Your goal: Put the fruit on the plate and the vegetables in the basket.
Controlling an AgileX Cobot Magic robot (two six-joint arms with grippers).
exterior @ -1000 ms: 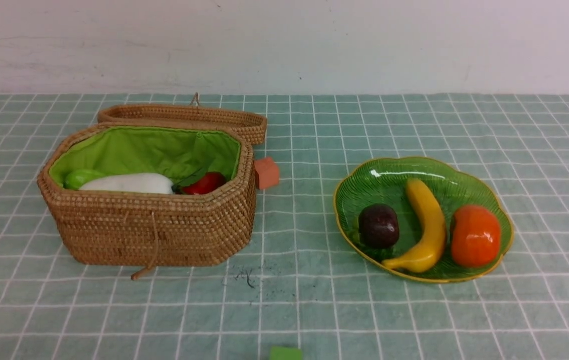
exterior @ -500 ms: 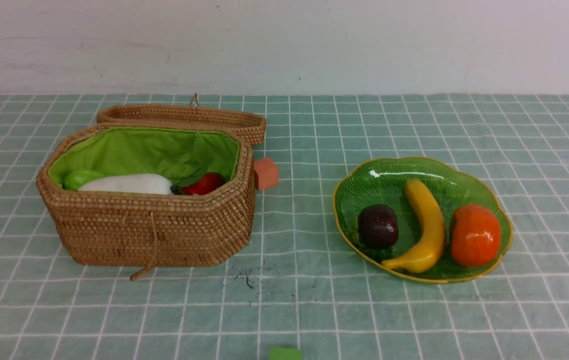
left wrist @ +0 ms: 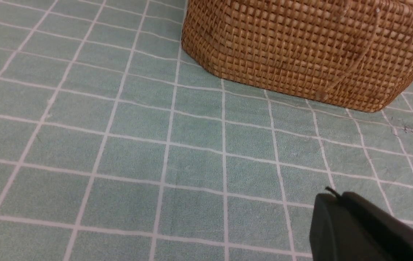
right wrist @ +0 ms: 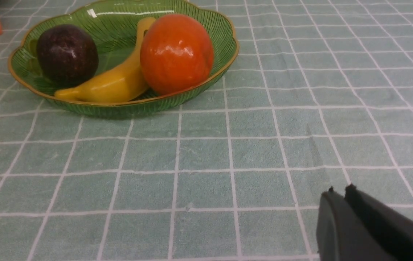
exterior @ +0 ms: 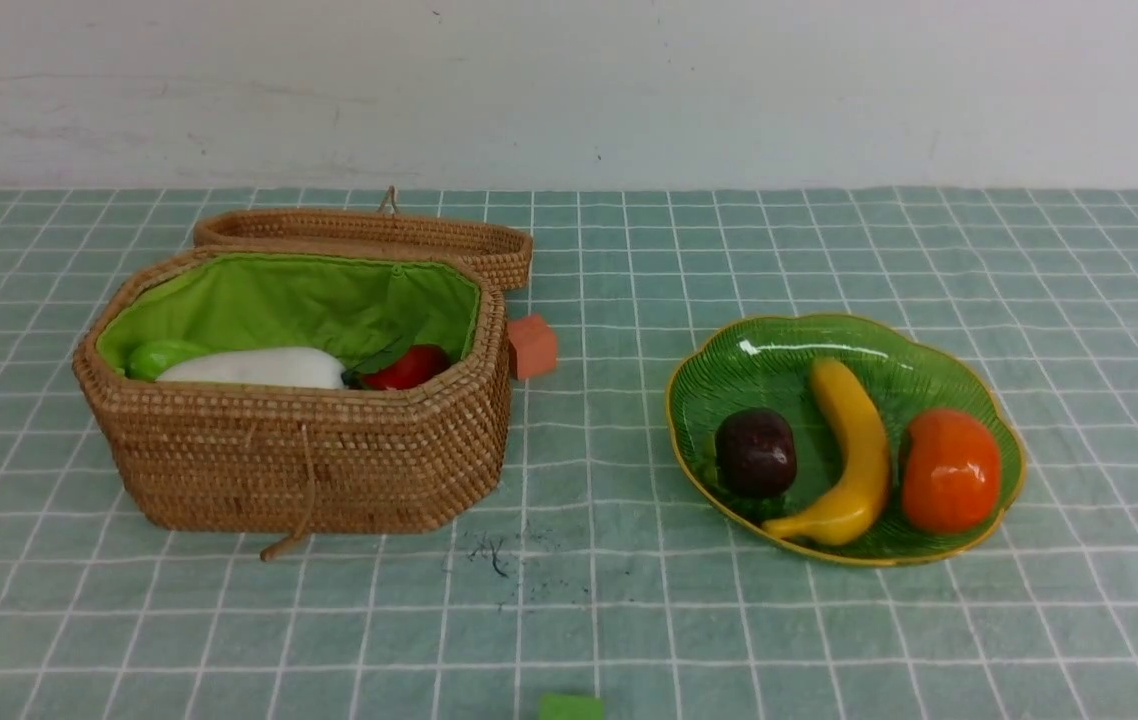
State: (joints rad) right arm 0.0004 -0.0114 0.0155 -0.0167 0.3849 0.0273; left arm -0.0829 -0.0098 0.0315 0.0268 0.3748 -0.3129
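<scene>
1. pale wall behind, and a green checked tablecloth (exterior: 629, 620) under everything; from the front view neither of our arms shows at all
2. our basket (exterior: 309, 470) stands at about 9 o'clock on the cloth, lid folded back behind it; inside we see the white radish (exterior: 254, 367), a green gourd (exterior: 161, 355) at its far left end, and a red pepper (exterior: 411, 366) toward 3 o'clock within the lining; we cannot see a carrot from here
3. our plate (exterior: 979, 385) sits at about 3 o'clock and holds the mangosteen (exterior: 756, 452), banana (exterior: 854, 455) and persimmon (exterior: 949, 470) side by side
4. an orange-red cube (exterior: 532, 346) lies just beside the basket's right wall, and a small green block (exterior: 570, 707) at 6 o'clock; neither belongs to the sort
5. our left gripper (left wrist: 328, 197) and right gripper (right wrist: 339, 194) each show as pressed-together dark fingers over bare cloth, holding nothing
6. we judge the sorting finished or nearly so; the next move calls only for checking the basket for the carrot, then parking both arms
</scene>
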